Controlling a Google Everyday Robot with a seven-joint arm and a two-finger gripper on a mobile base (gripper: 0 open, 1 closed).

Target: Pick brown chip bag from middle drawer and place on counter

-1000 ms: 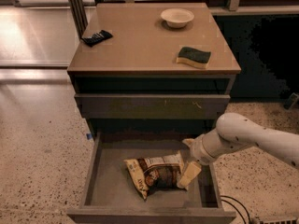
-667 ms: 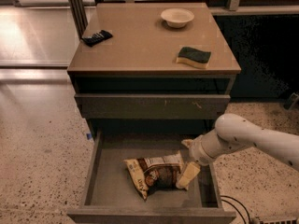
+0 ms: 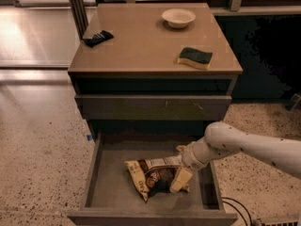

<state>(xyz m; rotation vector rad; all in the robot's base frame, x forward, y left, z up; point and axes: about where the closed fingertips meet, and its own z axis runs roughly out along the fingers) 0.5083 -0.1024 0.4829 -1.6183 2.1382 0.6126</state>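
The brown chip bag lies flat on the grey floor of the open middle drawer, tilted, its dark centre panel facing up. My gripper reaches in from the right and sits at the bag's right end, touching or overlapping it. The white arm crosses the drawer's right side. The tan counter tops the cabinet above.
On the counter are a white bowl at the back, a green and yellow sponge at the right, and a small black packet at the left. A shut drawer front sits above the open one. Speckled floor surrounds the cabinet.
My gripper has moved slightly left, further onto the bag's right end. The bag has not moved.
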